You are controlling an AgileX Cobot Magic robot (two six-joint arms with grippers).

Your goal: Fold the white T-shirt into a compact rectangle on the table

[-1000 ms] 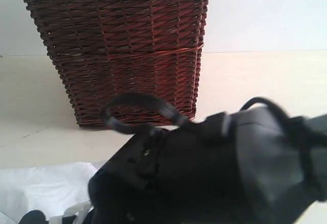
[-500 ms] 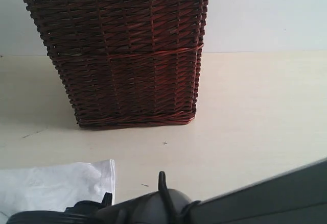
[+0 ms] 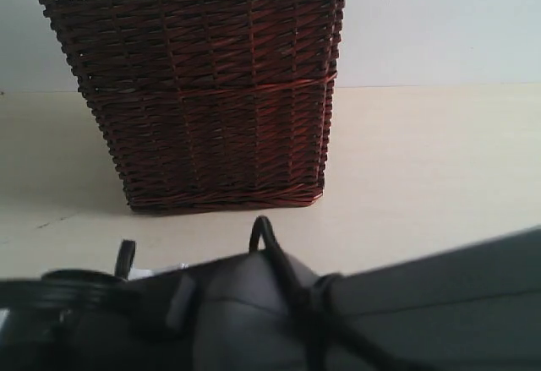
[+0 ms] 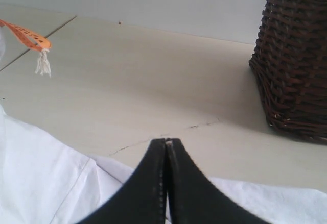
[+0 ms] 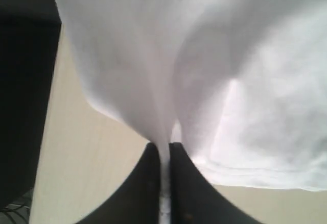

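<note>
The desk [image 3: 423, 177] is carrying a basket [image 3: 203, 100] and, apart from it, the T-shirt [image 4: 41, 183]. The right pincer [image 5: 164, 152] is grasping a pinched fold of the T-shirt. The left pincer [image 4: 167, 145] is sitting clenched above the cloth. An orange tag [image 4: 28, 34] is dangling.

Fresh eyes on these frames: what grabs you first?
The dark brown wicker basket with its lace trim dominates the exterior view, standing on the table toward the left. In the right wrist view, the right claw is shut on a pinched ridge of the white T-shirt. Dark arm hardware blocks the exterior view's bottom edge.
</note>
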